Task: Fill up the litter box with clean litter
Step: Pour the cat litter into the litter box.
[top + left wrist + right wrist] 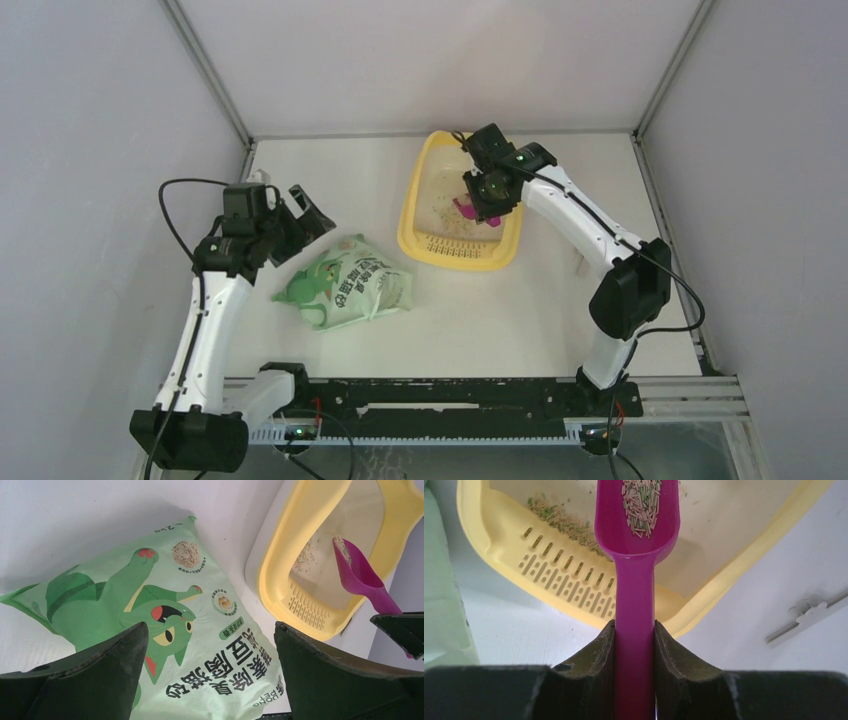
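The litter box sits toward the far edge of the table, right of centre, with its grille end facing the arms. The right gripper is clamped on the handle of the magenta scoop. It holds the bowl level over the box, I'd guess so the load doesn't spill before tipping. Only a thin drift of litter lies along the grille, so the filling looks barely begun. The bag lies flat on the left part of the table, within easy reach of the left gripper. That gripper hovers above the bag with its jaws spread wide, holding nothing, perhaps ready to steady it.
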Controlling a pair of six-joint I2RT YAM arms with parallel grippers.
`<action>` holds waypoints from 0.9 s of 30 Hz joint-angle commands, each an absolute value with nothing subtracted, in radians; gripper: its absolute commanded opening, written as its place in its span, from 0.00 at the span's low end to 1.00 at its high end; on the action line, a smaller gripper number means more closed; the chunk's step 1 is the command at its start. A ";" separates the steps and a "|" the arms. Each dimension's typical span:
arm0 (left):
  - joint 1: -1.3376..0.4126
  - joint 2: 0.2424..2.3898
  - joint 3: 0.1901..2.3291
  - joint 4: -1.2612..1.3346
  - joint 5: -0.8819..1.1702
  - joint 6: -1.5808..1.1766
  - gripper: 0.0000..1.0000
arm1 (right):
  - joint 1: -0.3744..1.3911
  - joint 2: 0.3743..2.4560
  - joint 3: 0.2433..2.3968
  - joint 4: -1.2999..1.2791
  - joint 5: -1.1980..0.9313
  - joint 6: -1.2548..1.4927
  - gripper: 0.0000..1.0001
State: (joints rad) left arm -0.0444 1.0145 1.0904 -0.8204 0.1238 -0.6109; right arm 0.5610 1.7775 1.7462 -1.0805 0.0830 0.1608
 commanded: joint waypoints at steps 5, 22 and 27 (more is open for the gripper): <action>-0.040 0.978 1.082 -0.792 0.168 -0.572 1.00 | 0.583 1.685 1.809 -1.176 0.011 0.135 0.00; -0.041 0.962 1.071 -0.795 0.182 -0.566 1.00 | 0.557 1.737 1.837 -1.272 0.045 0.143 0.00; -0.040 0.968 1.068 -0.794 0.186 -0.566 1.00 | 0.552 1.773 1.932 -1.288 0.046 0.136 0.00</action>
State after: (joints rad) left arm -0.0444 0.9848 1.0878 -0.8192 0.1650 -0.5926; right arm 0.5575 1.7542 1.8343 -1.2770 0.0326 0.1543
